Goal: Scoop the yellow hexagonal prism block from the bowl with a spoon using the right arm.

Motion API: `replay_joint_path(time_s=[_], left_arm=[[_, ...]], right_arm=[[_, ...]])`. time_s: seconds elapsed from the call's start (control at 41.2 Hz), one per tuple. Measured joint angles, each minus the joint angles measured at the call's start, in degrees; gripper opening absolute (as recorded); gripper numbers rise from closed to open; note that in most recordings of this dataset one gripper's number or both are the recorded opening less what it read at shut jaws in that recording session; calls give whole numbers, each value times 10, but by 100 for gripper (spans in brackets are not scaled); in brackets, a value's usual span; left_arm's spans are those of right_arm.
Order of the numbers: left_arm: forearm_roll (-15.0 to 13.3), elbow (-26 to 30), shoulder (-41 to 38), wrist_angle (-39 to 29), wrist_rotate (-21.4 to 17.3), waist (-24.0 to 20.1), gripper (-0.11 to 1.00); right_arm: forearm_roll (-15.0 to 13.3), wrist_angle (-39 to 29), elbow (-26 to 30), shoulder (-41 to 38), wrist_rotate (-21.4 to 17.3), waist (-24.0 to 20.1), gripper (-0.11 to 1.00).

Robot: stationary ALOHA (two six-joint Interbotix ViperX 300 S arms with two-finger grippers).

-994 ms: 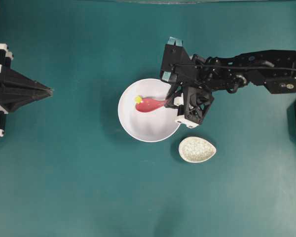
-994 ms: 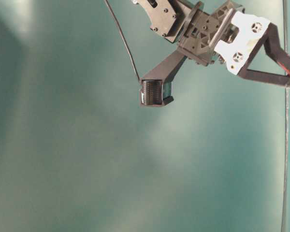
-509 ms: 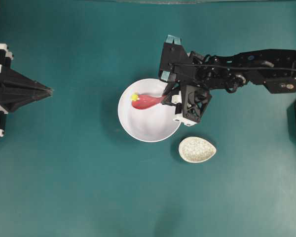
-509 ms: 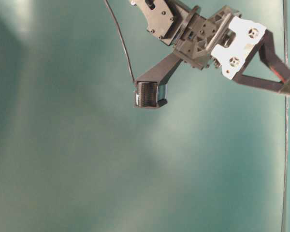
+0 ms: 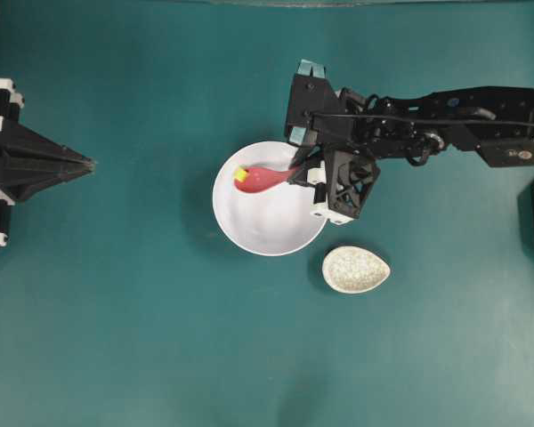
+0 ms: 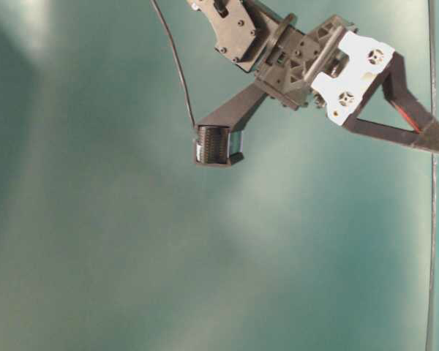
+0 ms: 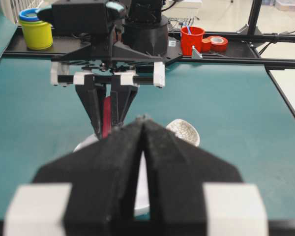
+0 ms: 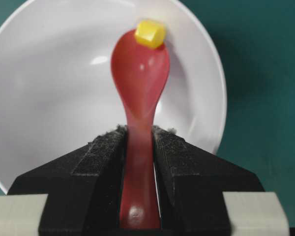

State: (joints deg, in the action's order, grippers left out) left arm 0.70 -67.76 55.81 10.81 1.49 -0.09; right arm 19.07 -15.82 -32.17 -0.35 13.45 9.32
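The white bowl (image 5: 249, 240) sits mid-table. My right gripper (image 5: 298, 171) reaches over its right rim, shut on the handle of the pink-red spoon (image 5: 265, 178). In the right wrist view the black pads (image 8: 105, 147) clamp the spoon (image 8: 140, 69) handle, and the scoop points at the bowl (image 8: 49, 88) wall. The yellow hexagonal prism block (image 8: 150, 33) sits at the very tip of the scoop, near the rim. From overhead the block (image 5: 239, 174) lies by the bowl's upper-left wall. My left gripper (image 5: 89, 163) rests at the far left, shut and empty (image 7: 143, 120).
A small speckled oval spoon rest (image 5: 355, 269) lies just right of and below the bowl. The left wrist view shows a red cup (image 7: 192, 39) and a yellow container (image 7: 37, 32) on a far rail behind the right arm.
The right gripper pushed the spoon leftward across the bowl. The yellow block moved with the scoop's tip toward the upper-left wall. The left arm stayed still.
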Motion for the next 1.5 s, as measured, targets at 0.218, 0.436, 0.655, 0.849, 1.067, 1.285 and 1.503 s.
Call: replay_joint_path(time_s=[0.218, 0.436, 0.655, 0.849, 1.067, 1.285, 1.503], left_arm=[[0, 0, 0, -1, 0, 0, 0], [0, 0, 0, -1, 0, 0, 0], [0, 0, 1, -4, 0, 0, 0], [0, 0, 1, -4, 0, 0, 0], [0, 0, 1, -4, 0, 0, 0], [0, 0, 2, -2, 0, 0, 0], [0, 0, 2, -2, 0, 0, 0]], right_arm=[[-3, 18, -5, 10, 0, 0, 22], [-3, 24, -18, 40, 0, 0, 22], [-3, 52, -47, 96, 0, -14, 22], [-3, 100, -86, 157, -1, -31, 22], [-3, 133, -128, 229, -1, -40, 22], [-3, 163, -149, 267, -2, -40, 22], [-3, 166, -150, 269, -2, -40, 22]])
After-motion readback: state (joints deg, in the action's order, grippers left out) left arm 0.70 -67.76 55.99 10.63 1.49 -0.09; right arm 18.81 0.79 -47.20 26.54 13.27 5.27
